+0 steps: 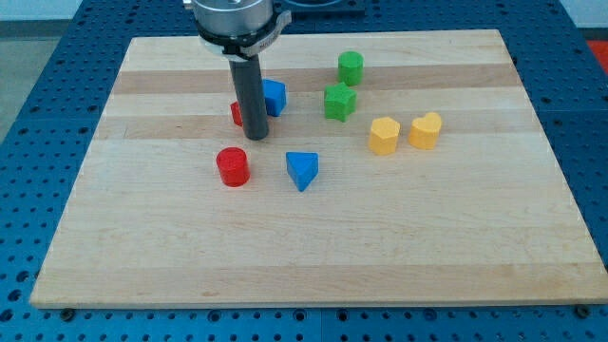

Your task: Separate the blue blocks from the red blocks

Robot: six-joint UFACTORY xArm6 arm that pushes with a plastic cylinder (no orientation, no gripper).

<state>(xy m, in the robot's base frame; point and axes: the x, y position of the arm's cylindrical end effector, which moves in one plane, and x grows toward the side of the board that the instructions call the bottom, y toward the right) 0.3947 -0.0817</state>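
My tip (255, 136) rests on the board near the middle left. A red block (236, 115) is mostly hidden behind the rod, showing only at its left. A blue block (275, 97) sits just to the rod's upper right, close to that red block. A red cylinder (232, 166) lies below and left of the tip. A blue triangular block (302, 170) lies below and right of the tip, apart from the red cylinder.
A green cylinder (351, 66) and a green star-like block (339, 101) sit at upper centre right. Two yellow blocks (384, 136) (426, 130) sit side by side further right. The wooden board (142, 247) lies on a blue perforated table.
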